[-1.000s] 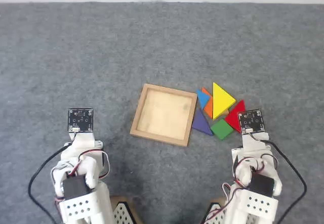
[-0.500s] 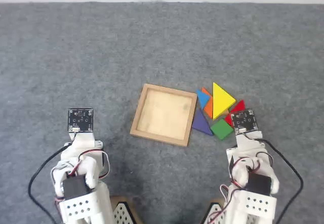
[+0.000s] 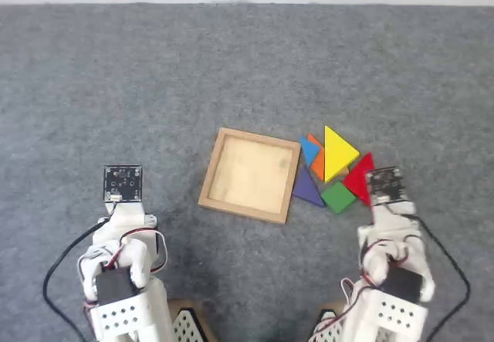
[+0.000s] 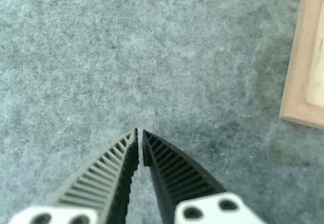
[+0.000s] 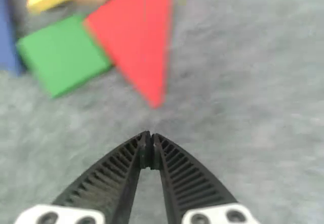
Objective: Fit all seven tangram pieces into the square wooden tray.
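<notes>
Plainly, red triangle (image 5: 139,37) lies beside green square (image 5: 61,52).

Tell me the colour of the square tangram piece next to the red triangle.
The square piece is green, seen best in the right wrist view.

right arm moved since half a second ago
Yes. The right arm has swung sideways away from the green square, uncovering more of the red triangle.

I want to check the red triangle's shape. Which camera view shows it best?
The right wrist view: the red triangle lies close, nearly whole, beside the green square. In the high view the right arm partly covers it. The left wrist view faces the tray edge.
</notes>
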### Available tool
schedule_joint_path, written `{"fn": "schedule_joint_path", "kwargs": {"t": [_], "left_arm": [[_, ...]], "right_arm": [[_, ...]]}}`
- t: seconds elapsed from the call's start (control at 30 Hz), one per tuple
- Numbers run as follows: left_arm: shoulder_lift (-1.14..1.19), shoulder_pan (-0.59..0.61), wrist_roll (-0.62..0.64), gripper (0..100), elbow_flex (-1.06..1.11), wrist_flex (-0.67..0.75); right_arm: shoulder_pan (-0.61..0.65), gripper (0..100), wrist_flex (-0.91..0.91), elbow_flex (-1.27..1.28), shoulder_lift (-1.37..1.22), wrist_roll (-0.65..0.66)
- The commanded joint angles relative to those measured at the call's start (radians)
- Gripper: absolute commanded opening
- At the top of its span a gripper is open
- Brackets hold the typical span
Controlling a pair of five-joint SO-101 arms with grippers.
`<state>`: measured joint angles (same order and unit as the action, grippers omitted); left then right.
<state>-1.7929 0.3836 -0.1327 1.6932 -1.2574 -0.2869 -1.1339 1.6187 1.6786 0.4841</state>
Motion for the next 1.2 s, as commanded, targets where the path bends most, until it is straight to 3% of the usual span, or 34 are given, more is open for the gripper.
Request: {"fn": "schedule_joint_path", "kwargs": {"t": [0.0,0.13,0.27,0.43,0.6,0.77,0.97,1.17], "left_arm": [[-0.020,0.003,-0.009,2,-0.008,-0.005],[-0.020,0.003,-0.009,2,-0.008,-0.005],[-0.020,0.003,-0.009,2,-0.008,-0.005],[-0.020,0.003,-0.009,2,-0.008,-0.005],[-0.020,0.003,-0.009,2,-0.008,-0.005],[-0.020,0.003,-0.009,2,-0.008,-0.005],[-0.020,0.003,-0.009,2,-0.008,-0.005],[-0.020,0.003,-0.009,2,-0.008,-0.005]], "right_arm": [[-0.074,2.5,-0.015,-0.219,-0.016,-0.038],[0.002,11.8,-0.124,-0.391,-0.027,-0.066],[0.130,12.2,-0.122,-0.482,-0.189,-0.069],[0.203,12.7,-0.021,-0.641,-0.610,-0.077],[0.254,12.8,-0.013,-0.902,-1.079,-0.169],[0.328,21.2,-0.002,-1.066,-1.402,-0.230],[0.364,34.3,-0.001,-1.160,-1.606,-0.269],[0.375,38.7,0.044,-1.185,-1.738,-0.273]]}}
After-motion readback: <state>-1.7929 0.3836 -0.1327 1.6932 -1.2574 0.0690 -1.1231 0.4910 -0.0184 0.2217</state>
